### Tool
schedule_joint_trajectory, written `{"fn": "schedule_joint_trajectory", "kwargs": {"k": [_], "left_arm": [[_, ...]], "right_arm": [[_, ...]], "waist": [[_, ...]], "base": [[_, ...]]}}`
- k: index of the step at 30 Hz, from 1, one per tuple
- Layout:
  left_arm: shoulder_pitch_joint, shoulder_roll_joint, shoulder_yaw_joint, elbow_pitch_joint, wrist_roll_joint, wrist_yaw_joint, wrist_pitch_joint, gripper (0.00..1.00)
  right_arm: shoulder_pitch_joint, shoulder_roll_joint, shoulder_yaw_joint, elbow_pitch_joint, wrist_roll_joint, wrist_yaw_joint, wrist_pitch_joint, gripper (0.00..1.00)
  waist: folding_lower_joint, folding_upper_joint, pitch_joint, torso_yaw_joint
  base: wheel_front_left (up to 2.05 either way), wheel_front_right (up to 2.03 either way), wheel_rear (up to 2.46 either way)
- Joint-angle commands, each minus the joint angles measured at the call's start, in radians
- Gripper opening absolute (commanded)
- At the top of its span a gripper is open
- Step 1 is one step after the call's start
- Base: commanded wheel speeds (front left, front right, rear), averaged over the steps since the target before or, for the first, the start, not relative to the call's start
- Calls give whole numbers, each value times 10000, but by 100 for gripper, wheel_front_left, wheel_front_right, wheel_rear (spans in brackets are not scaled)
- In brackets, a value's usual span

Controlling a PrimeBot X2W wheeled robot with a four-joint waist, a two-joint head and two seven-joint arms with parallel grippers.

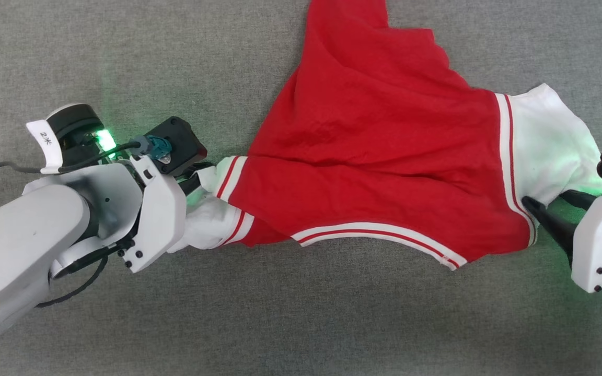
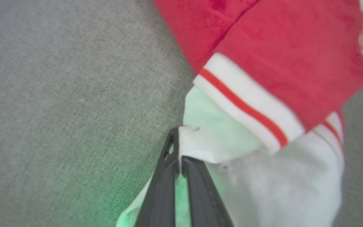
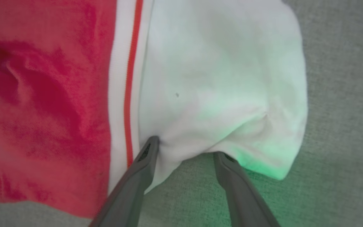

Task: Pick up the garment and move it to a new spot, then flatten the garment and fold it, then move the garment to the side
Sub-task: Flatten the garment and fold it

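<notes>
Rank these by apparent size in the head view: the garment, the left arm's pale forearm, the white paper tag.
Largest: garment.
Then: pale forearm, enlarged by nearness to the camera.
Smallest: paper tag.

The right gripper's (image 3: 186,147) fingers (image 3: 137,176) stand spread, both tips touching the lower edge of the top's (image 3: 43,94) white sleeve (image 3: 216,78), over a grey surface (image 3: 342,126).
</notes>
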Motion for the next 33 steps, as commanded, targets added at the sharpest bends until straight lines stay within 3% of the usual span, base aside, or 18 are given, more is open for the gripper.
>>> {"fn": "schedule_joint_trajectory", "kwargs": {"k": [1,2,10,15,21,26,33], "left_arm": [[-63,-56,-38,83,16,27,-39,0],[-79,-76,-38,91,-3,27,-53,0],[-74,-154,-19,455,-354,28,-920,0],[69,-257,25,984,-1439,28,-2789,0],[646,-438,221,1032,-2727,28,-4745,0],[930,-564,152,971,-3182,28,-5255,0],[1144,-761,626,1700,-4030,34,-6038,0]], "right_arm": [[119,300,342,513,-76,-4,270,11],[97,301,359,608,-148,-4,342,0],[-133,410,-39,494,-227,-5,-30,0],[39,514,-996,-148,-20,-5,-485,0],[630,1130,-2650,-1233,334,-4,-447,0],[970,1310,-3356,-1900,459,-4,-60,0],[497,2142,-4141,-2279,658,-4,-30,0]], "waist": [[0,-1,41,32],[0,-1,57,45],[0,-1,-205,149],[0,-1,-774,351],[0,-1,-1452,772],[0,-1,-1730,1042],[0,-1,-1747,1237]], "base": [[0,0,0],[0,0,0],[0,0,0],[0,0,0],[0,0,0],[0,0,0],[0,0,0]]}}
